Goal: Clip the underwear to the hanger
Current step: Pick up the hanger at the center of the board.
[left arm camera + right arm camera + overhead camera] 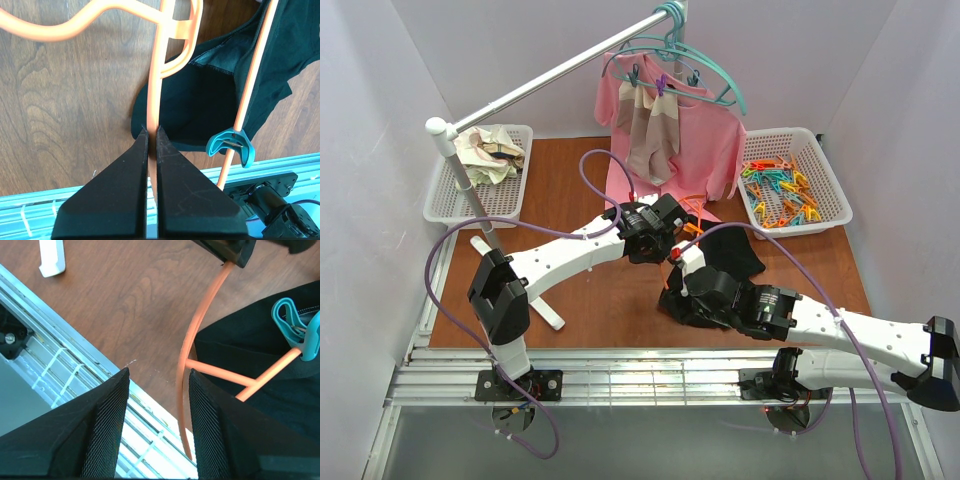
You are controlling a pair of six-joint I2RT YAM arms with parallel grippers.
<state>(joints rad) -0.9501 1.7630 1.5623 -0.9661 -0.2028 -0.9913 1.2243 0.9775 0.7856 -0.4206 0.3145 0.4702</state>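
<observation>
Underwear point(200, 110) first: it lies flat on the wooden table point(65, 100), mid-table in the top view, right where my two arms meet. The hanger point(156, 90) lies across it, and one teal clip point(311, 337) already pinches black cloth to the slanting orange bar. So one side looks pegged, and by my read the other side is what's left.

Left gripper point(152, 131): clenched hard on the hanger, the thin orange rod squeezed between the two black fingers. From that grip the rod runs straight away from the fingertips. The cloth spreads off to the right of it in the left wrist view, with the clip further right again.

Right gripper point(157, 372): released, fingers wide apart, nothing in them. The curved orange rod runs lengthwise through the gap, close beside one finger point(220, 430). How far below the fingers it sits, I can't tell. Cloth and clip lie up and to the right in that view.

Here's what the next move turns on: the left is busy pinning the frame, so the right is my free hand, and it's the nearer one to the cloth. The basket of clips point(834, 178) is also on its side of the table, well apart from the hanger.
</observation>
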